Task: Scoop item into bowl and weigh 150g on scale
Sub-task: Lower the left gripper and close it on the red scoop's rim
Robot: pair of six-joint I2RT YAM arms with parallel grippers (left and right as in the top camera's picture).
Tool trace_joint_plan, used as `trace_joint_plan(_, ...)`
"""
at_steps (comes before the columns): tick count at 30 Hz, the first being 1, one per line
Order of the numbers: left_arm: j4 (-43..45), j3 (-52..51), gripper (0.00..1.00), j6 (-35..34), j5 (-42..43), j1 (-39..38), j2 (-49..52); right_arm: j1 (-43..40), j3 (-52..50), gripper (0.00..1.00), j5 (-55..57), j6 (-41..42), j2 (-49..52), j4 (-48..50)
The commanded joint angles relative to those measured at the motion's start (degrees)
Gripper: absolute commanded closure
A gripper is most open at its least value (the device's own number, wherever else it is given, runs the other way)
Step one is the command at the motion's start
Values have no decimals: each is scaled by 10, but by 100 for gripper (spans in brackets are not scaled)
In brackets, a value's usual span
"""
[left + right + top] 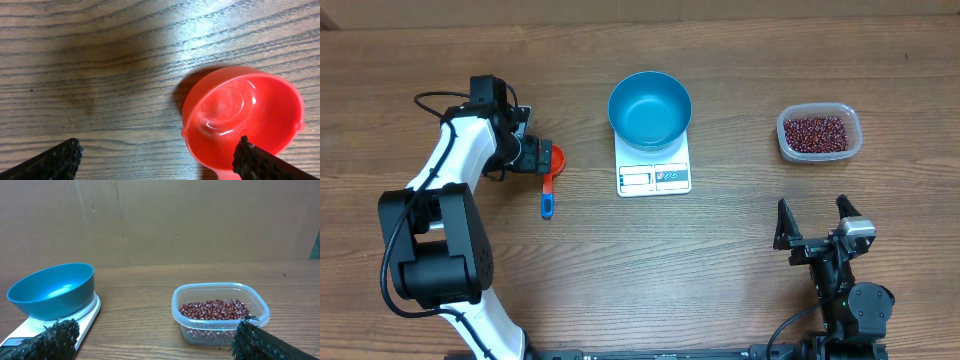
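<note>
The item, small dark red beans (817,131) (215,309), fills a clear plastic tub (855,140) (220,291) at the right. The blue bowl (650,108) (52,290) stands empty on the white scale (654,176) (80,320) at the middle. An orange-red scoop (556,158) (245,115) with a blue handle (547,203) lies left of the scale. My left gripper (538,155) (157,156) hangs open just above the scoop's cup, its right finger (260,162) over the rim. My right gripper (812,212) (155,340) is open near the front edge, short of the tub, holding nothing.
A brown cardboard wall (160,220) closes off the back of the wooden table (740,260). The left arm's white links (445,170) stretch along the table's left side.
</note>
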Motion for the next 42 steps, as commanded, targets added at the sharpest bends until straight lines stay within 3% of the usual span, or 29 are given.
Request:
trace_joint_plan(1, 2, -2, 0, -10, -6, 2, 5, 2, -6, 0, 5, 2, -6, 3)
trace_joint_plan(42, 48, -18, 0, -23, -4, 2, 5, 2, -6, 0, 5, 2, -6, 3)
